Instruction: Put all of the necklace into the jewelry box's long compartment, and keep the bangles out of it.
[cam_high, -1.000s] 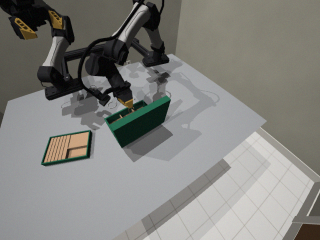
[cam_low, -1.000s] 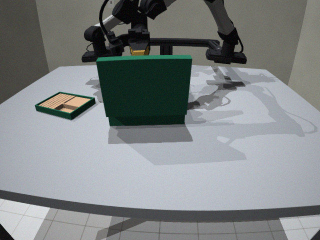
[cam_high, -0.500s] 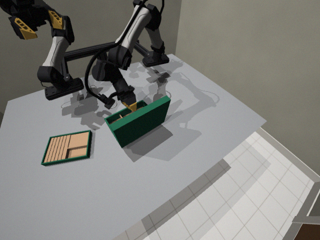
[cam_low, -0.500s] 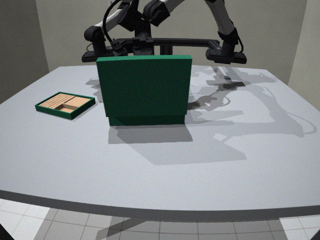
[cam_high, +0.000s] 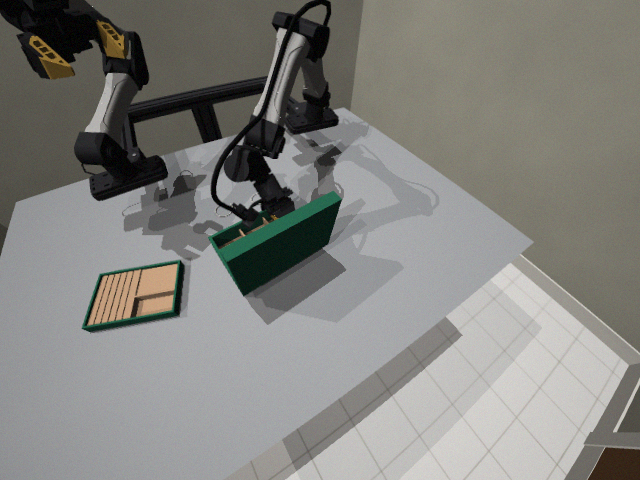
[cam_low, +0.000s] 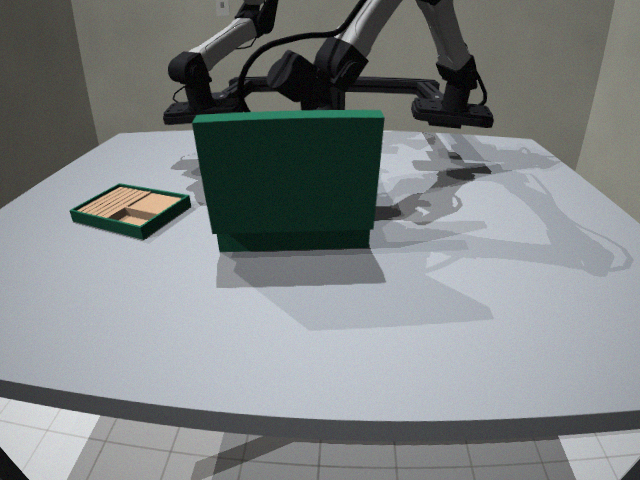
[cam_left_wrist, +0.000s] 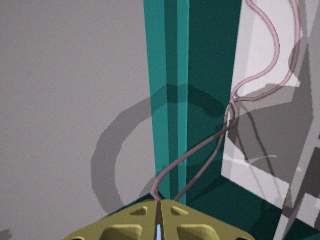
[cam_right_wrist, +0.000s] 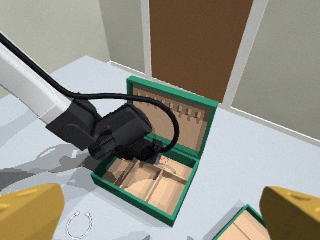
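Note:
My left gripper (cam_left_wrist: 158, 209) is shut on a loop of the pink necklace (cam_left_wrist: 277, 45). In the left wrist view two strands run from its tips past a green wall, cross, then spread out over the pale box floor. The fingers are low inside the open green jewelry box (cam_high: 284, 250) (cam_low: 292, 175) (cam_right_wrist: 134, 202), on the side by the raised lid. The long compartment there is mostly hidden by my left arm in the right wrist view. A thin open bangle (cam_right_wrist: 68, 226) lies outside the box. My right gripper (cam_right_wrist: 161, 194) (cam_high: 97, 67) is open and empty, high above the table.
A shallow green tray (cam_high: 179, 291) (cam_low: 105, 225) with slots and two larger compartments lies beside the box. The box lid stands up behind the left gripper and has a row of small hooks. Low dividers split the box.

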